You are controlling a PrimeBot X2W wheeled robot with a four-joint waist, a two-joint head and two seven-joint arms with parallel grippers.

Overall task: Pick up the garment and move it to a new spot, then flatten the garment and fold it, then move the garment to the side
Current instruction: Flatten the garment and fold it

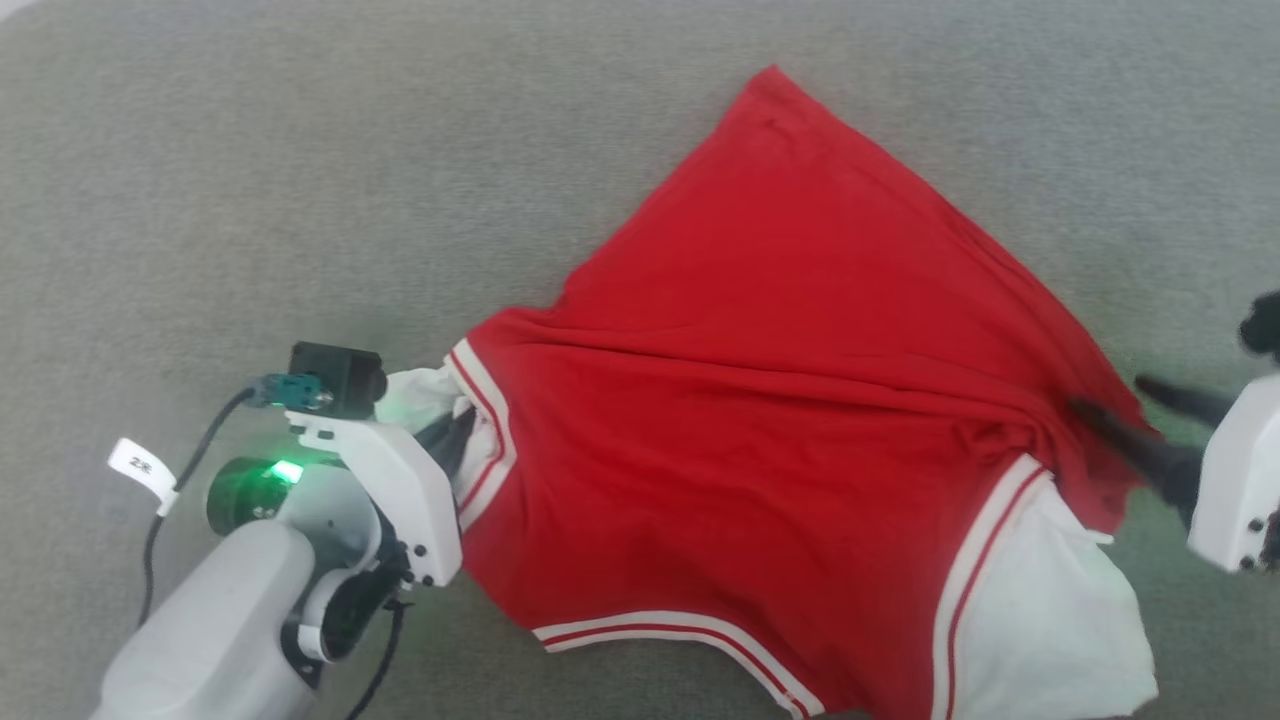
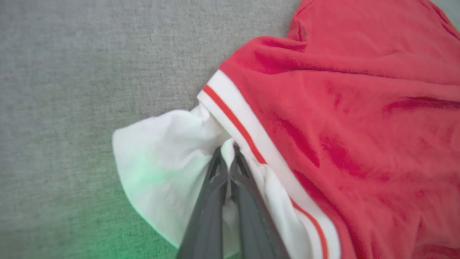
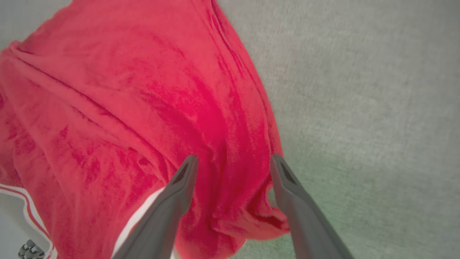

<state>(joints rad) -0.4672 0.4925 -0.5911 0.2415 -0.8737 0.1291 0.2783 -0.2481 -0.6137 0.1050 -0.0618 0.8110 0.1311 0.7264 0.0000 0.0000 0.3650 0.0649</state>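
**Work surface.** The garment [image 1: 780, 400] lies on the grey fabric surface [image 1: 300, 200], toward its near side, right of centre in the head view. One red hem corner points toward the far side. The striped neckline trim [image 1: 690, 630] faces the near side. The red body is partly spread, with long creases running across it.

**Left gripper.** The left gripper [image 1: 455, 440] is at the garment's left end. In the left wrist view the left gripper [image 2: 226, 151] has its two dark fingers [image 2: 210, 201] pressed together. They pinch a fold of the white sleeve [image 2: 161, 169] just beside the striped sleeve seam [image 2: 237, 122]. The jaws are closed on the garment. The rest of this sleeve fans out flat on the surface.

**Right gripper.** The right gripper [image 1: 1120, 400] is at the garment's right edge, above the other white sleeve [image 1: 1040, 610]. In the right wrist view the right gripper [image 3: 233, 160] has its jaws spread wide. One finger [image 3: 172, 201] sits over the red fabric. The other finger [image 3: 298, 201] sits at the fabric's edge. A bunched red fold lies between them, ungripped. Whether either fingertip touches the cloth cannot be told.
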